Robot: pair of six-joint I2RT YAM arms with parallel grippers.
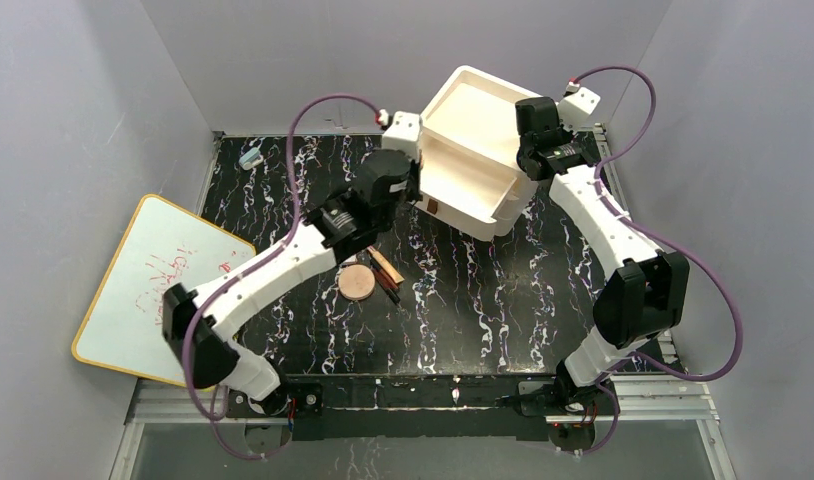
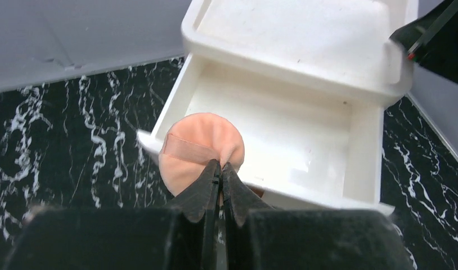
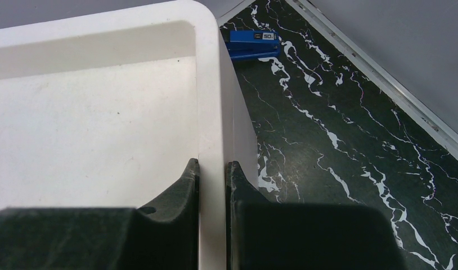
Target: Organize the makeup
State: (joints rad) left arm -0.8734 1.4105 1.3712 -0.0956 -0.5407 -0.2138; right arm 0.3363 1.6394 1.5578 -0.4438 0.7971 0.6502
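My left gripper [image 2: 221, 166] is shut on the edge of a round copper-pink disc [image 2: 197, 147] with a ribbon band across it. It holds the disc over the front left corner of the open top drawer [image 2: 283, 121] of the white drawer box [image 1: 480, 112]. The drawer's floor is bare. My right gripper [image 3: 212, 167] is shut on the raised rim [image 3: 209, 101] of the box's top tray, one finger inside and one outside. On the table under the left arm lie a larger copper-pink disc [image 1: 360, 283] and thin brown and black sticks [image 1: 388, 272].
A whiteboard [image 1: 153, 290] leans off the table's left edge. A small light-blue object [image 1: 250, 157] sits at the back left. A blue item [image 3: 252, 43] lies behind the box near the back wall. Grey walls close in on three sides.
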